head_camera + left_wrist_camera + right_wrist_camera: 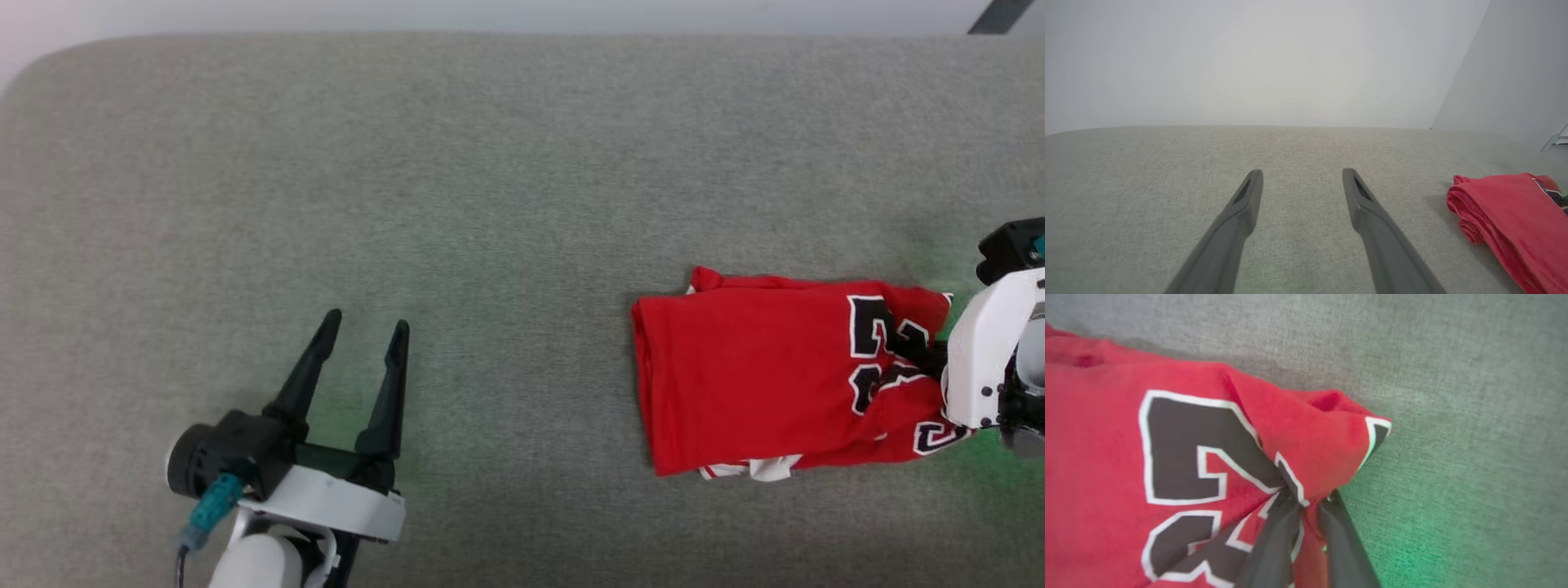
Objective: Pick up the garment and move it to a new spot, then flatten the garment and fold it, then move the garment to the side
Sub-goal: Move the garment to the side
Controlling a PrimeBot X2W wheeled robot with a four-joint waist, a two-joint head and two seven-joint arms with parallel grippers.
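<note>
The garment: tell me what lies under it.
The garment lies on the grey surface, which shows all round it. Its white layer peeks out beneath the near edge. Anything else under the red cloth is covered. The right gripper pinches one fold.

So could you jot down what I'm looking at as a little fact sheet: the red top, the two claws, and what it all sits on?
surface: grey fabric surface
garment: red, folded, lying on the robot's right side of the surface; black white-edged number faces up
white trim: peeks out at the garment's near edge
right gripper: fingers pinched on a bunched edge of the garment, beside the number
left gripper: open, holding nothing, over bare surface, well apart from the garment
</note>
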